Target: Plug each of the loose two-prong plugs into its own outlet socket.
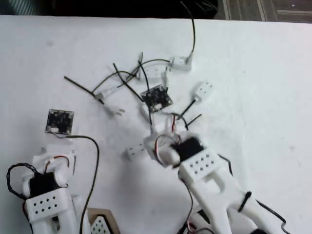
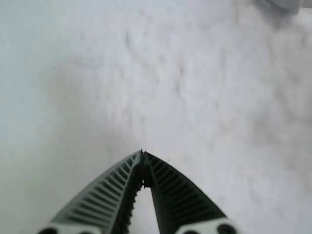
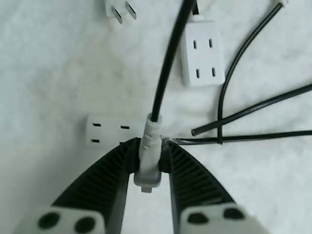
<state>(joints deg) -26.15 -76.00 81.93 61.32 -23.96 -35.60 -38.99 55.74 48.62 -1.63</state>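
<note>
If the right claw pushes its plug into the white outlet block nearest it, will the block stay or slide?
It would probably slide: the outlet block lies loose on the table, nothing bracing it. It looks small, so likely light. The black cord looks stiff and may tug.

White plug [image 3: 147,163] gripped by right pincer [image 3: 148,144], just beside flat white socket [image 3: 108,130].

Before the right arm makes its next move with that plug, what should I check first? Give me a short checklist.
1. Grip: the right tool pinches the plug between both fingers. Ok.
2. Direction of the prongs: hidden. Cannot tell.
3. Free socket: the visible slots of the nearest outlet are empty. Ok.
4. Alignment: the plug sits beside the outlet's end, not at its slots. Not ok.
5. Other arm: the left tool is shut over bare table. Ok.
</note>
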